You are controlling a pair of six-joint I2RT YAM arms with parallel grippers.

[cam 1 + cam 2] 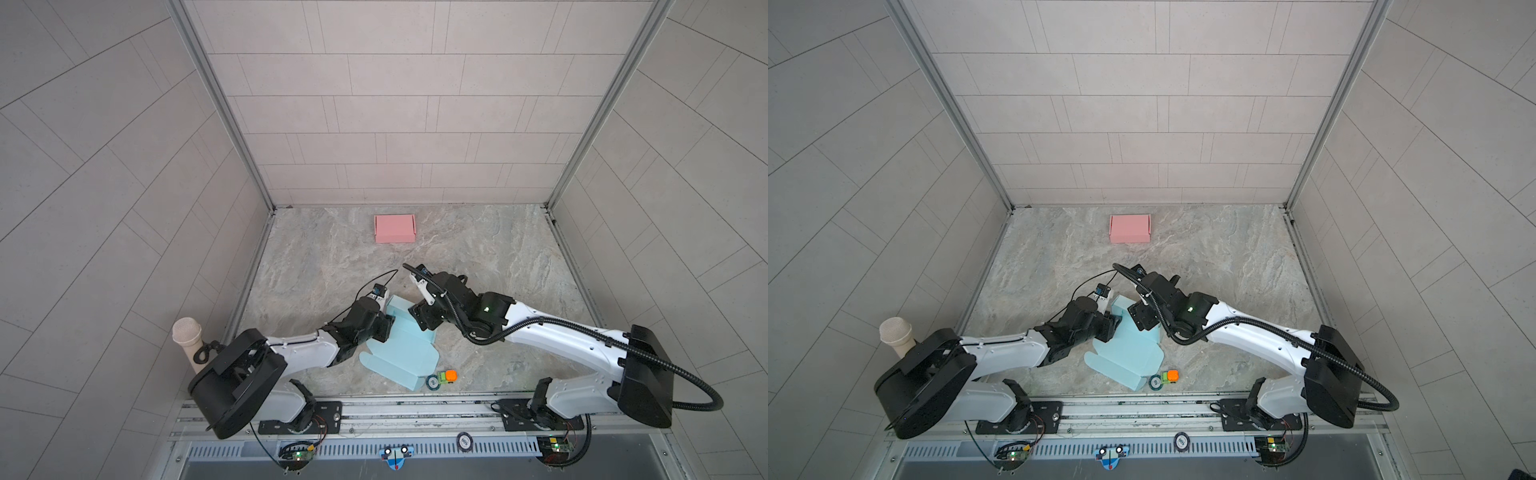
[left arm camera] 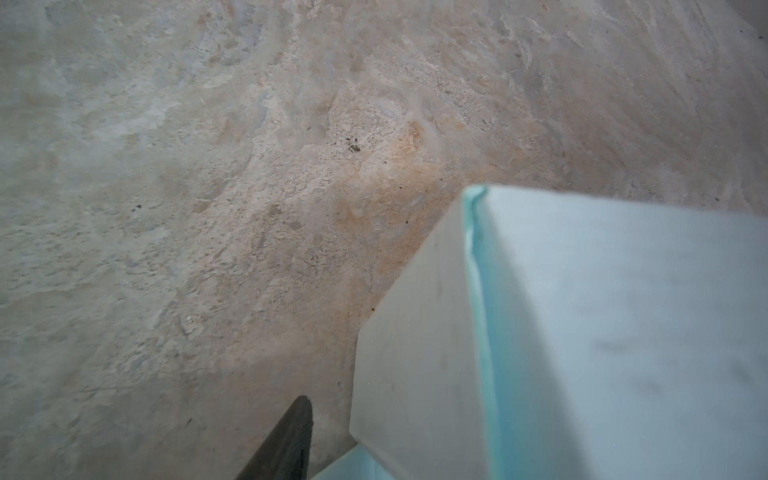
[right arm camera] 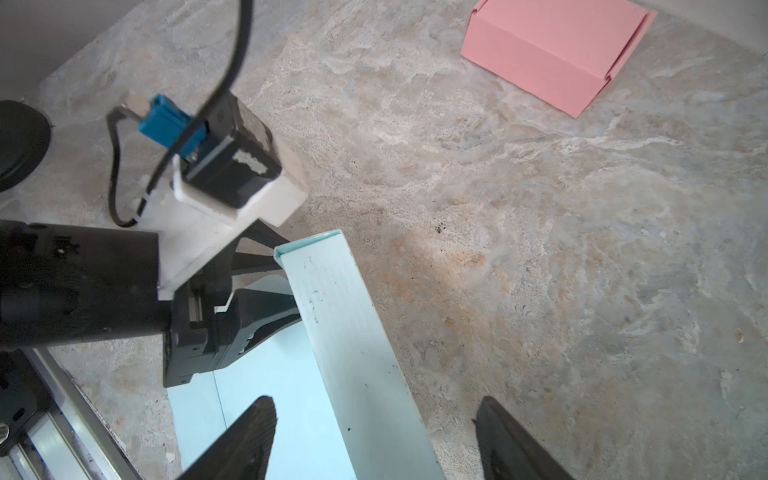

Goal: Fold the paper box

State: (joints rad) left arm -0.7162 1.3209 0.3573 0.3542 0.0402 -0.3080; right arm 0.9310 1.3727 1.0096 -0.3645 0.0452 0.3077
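Where the matte blue paper box (image 1: 399, 353) stands half-folded, left hand (image 3: 286, 276) parted, right hand (image 3: 376, 409) open.

**Blue box half folded**

I see the light blue paper box (image 1: 401, 353) lying mostly flat on the table (image 1: 478, 249), near the front edge. Its far side wall (image 3: 345, 332) stands up, folded double. The other flaps lie open and flat.

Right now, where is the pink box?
In both top views the pink box sits alone at the far middle of the table, near the back wall and well behind the blue box.
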